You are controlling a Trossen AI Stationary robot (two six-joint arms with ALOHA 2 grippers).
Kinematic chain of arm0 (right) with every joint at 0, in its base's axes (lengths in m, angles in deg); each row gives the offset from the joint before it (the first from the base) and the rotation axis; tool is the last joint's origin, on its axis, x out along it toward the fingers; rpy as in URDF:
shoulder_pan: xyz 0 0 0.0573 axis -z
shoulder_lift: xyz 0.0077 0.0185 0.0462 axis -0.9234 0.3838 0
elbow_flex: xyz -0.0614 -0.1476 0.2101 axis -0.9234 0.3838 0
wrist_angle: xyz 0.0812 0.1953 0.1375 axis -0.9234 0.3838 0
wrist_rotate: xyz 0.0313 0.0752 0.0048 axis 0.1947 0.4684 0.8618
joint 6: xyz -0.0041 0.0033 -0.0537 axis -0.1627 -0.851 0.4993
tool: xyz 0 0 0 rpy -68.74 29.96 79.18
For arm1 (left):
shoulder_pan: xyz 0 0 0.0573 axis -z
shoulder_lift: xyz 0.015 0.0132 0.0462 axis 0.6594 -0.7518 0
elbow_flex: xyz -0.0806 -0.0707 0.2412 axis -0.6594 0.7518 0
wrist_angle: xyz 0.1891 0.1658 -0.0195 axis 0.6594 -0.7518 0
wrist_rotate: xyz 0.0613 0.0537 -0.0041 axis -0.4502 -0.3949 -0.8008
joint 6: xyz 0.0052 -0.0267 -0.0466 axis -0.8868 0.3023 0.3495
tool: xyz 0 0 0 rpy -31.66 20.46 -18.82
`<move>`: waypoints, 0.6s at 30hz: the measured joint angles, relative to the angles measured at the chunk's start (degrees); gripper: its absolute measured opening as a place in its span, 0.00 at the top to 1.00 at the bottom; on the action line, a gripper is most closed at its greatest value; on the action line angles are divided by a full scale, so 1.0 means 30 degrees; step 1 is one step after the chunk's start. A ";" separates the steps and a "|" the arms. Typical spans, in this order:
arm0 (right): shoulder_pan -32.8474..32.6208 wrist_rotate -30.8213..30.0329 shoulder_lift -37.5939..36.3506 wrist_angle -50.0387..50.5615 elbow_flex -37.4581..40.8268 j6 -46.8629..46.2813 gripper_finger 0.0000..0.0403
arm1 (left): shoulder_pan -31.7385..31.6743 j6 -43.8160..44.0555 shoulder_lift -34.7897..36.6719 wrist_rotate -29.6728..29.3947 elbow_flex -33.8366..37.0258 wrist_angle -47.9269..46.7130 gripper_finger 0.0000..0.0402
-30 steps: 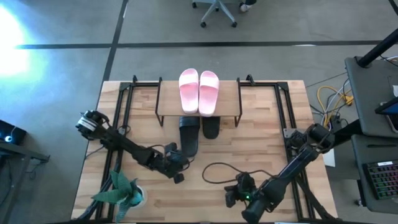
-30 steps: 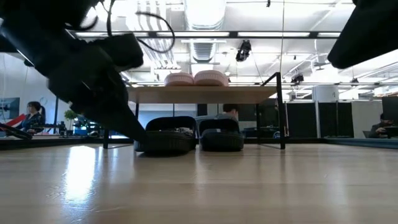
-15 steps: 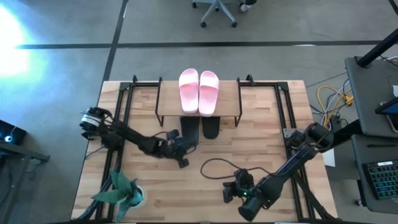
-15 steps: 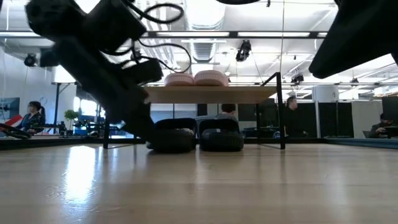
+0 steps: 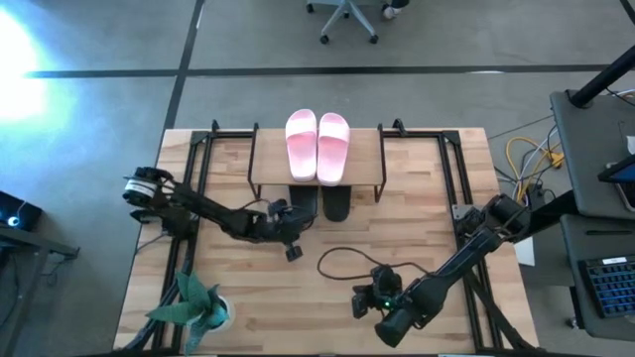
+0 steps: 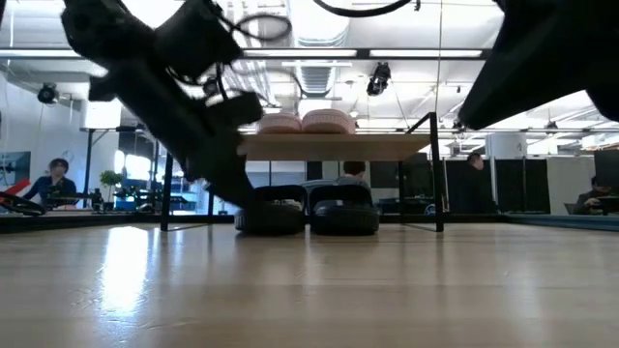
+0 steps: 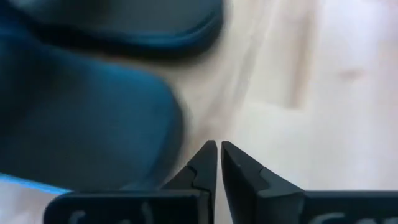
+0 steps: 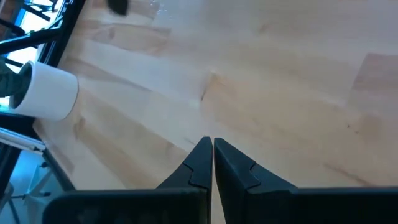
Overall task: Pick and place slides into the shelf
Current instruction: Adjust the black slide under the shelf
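The shelf (image 5: 266, 164) stands at the table's far middle, and the light pink pair (image 5: 317, 144) lies on its top board (image 6: 387, 147). Both dark slides lie flat on the table under it: the left one (image 5: 303, 200) (image 6: 271, 215) and the right one (image 5: 336, 204) (image 6: 344, 215). My left gripper (image 5: 290, 230) (image 7: 218, 154) is shut at the near end of the left dark slide (image 7: 87, 137). My right gripper (image 5: 357, 301) (image 8: 211, 151) is shut above bare wood at the table's near middle, touching nothing. My left gripper rests its shut fingers (image 7: 198, 167) against the near, heel end (image 7: 163, 163) of the left dark slide. It comes in low and slanting from the table's near left. The slide lies flat on the table, most of it under the shelf's top board.
A green plant in a white pot (image 5: 195, 304) (image 8: 48, 94) stands at the near left corner. A black cable (image 5: 335, 263) loops over the middle of the table. Black metal frames (image 5: 198, 159) (image 5: 451, 169) flank the shelf. People sit in the room behind.
My left gripper has moved toward the far edge and the shelf, staying shut. The left dark slide has slid along the table ahead of it, from sticking out toward the near side to lying mostly under the top board. The right arm has crept slightly toward the left.
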 joint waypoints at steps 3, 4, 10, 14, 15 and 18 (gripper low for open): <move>0.0351 0.0001 0.0000 -0.0039 0.0014 0.0579 0.98 | 0.0854 0.0727 0.0998 0.0219 -0.0037 -0.0042 0.98; 0.0495 0.0003 0.0000 -0.0039 0.0014 0.0728 0.98 | 0.1146 0.0994 0.1505 0.0242 -0.0037 -0.0053 0.98; 0.1887 0.0997 0.0000 -0.0075 0.0233 0.0959 0.98 | 0.2946 0.3931 0.4559 0.0013 -0.0074 -0.1627 0.98; 0.3355 0.2167 0.0000 -0.0152 0.0689 0.2363 0.98 | 0.4247 0.6259 0.6882 -0.0135 -0.0057 -0.4467 0.98; 0.3737 0.2235 0.0000 -0.0196 0.0778 0.2932 0.98 | 0.4606 0.6869 0.7467 -0.0324 -0.0037 -0.5325 0.98; 0.4941 0.2858 0.0000 -0.0262 0.0899 0.5294 0.98 | 0.5544 0.8783 0.8924 -0.1359 -0.0024 -0.7823 0.98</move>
